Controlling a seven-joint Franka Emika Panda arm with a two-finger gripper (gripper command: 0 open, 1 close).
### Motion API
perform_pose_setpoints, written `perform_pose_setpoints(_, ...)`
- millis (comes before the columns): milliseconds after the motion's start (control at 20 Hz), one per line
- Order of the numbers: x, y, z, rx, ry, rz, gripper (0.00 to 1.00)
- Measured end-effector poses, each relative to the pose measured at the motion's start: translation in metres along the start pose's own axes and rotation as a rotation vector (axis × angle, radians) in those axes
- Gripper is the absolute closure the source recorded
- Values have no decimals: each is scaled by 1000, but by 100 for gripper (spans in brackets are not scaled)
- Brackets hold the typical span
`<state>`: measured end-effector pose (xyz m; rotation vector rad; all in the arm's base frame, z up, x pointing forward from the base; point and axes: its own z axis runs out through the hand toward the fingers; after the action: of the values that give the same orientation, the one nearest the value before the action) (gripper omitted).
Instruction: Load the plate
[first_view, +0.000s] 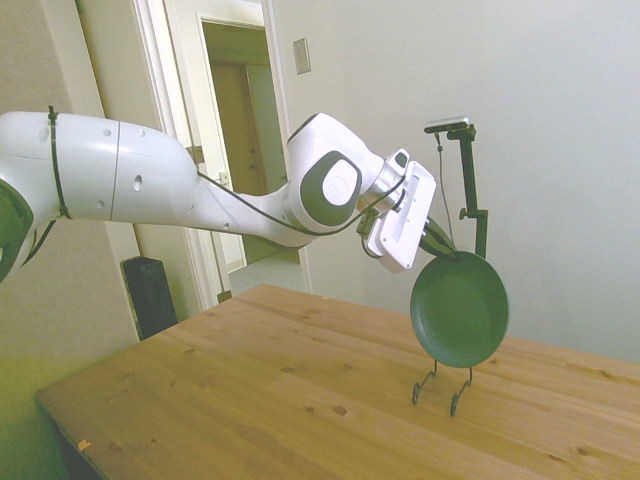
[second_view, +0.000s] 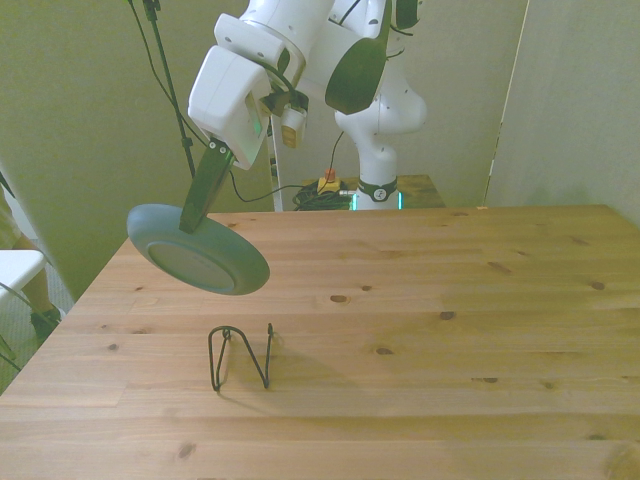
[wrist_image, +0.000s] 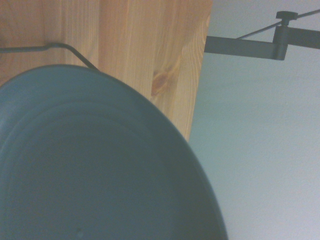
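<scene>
We clamp the gripper (second_view: 195, 215) on the plate (second_view: 205, 262) rim; it seems stiff, slick, breakable, so hold firmly.

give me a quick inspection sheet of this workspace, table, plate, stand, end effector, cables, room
surface: wooden table, knotty planks, bare apart from the stand
job's things: teal plate held in the air, tilted, above the black wire stand; not yet seated in it, as the front view shows a gap
clutter: nothing seen
grippers: end effector shut on the plate's rim, fingers pointing down
cables: black cable runs along the arm to the wrist; more cables lie by the robot's base
surroundings: plain walls, open doorway behind the arm in the side view
</scene>
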<state>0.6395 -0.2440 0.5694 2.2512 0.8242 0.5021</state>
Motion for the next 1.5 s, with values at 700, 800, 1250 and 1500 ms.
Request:
perform_pose_setpoints(700,-3,-31,26,-52,139,-128,100)
perform_pose_setpoints(800,-1,-34,26,-67,157,-143,100)
perform_pose_setpoints(1250,-1,-50,31,-101,190,-181,100)
perform_pose_setpoints(1500,3,-58,33,-87,203,-207,100)
